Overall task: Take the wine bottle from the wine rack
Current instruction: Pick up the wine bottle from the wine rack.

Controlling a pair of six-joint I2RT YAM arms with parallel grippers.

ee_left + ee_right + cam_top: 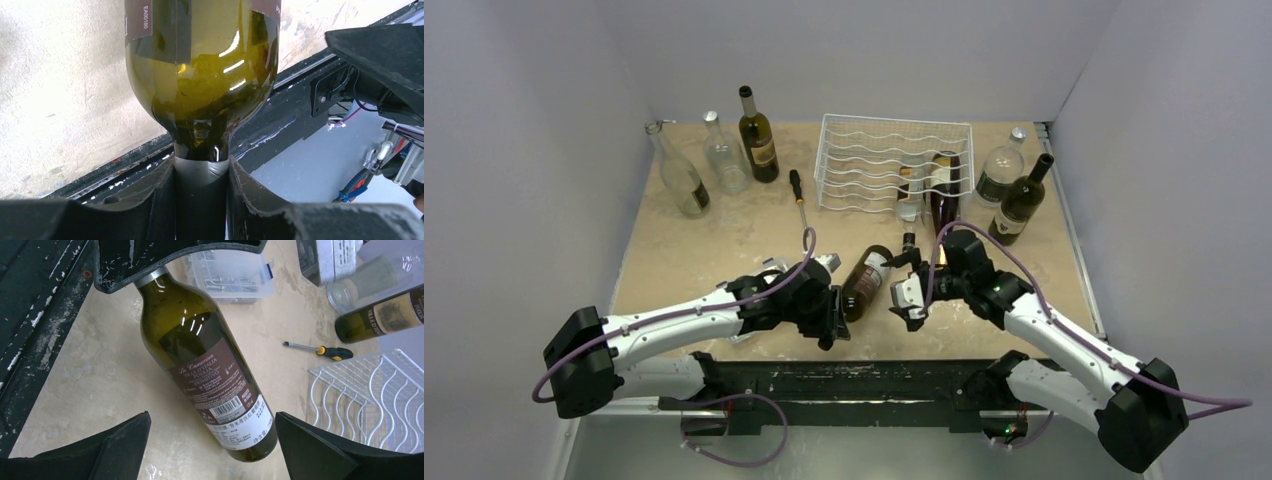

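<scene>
The wine bottle (867, 282) is dark green glass with a brown and white label. It lies slanted over the table's front middle, well clear of the white wire wine rack (894, 165) at the back. Its base points toward the rack. My left gripper (844, 312) is shut on its foil-covered neck (201, 175), and the bottle's shoulder (200, 75) fills the left wrist view. My right gripper (904, 292) hangs open just right of the bottle. In the right wrist view its fingers (115, 445) stand wide on either side of the bottle's base (210, 375), not touching it.
A dark bottle (944, 190) and a clear one (911, 195) still lie in the rack. Bottles stand at the back left (757, 135) and right of the rack (1021, 200). A screwdriver (798, 195) lies left of the rack. A clear plastic box (235, 275) sits behind the left arm.
</scene>
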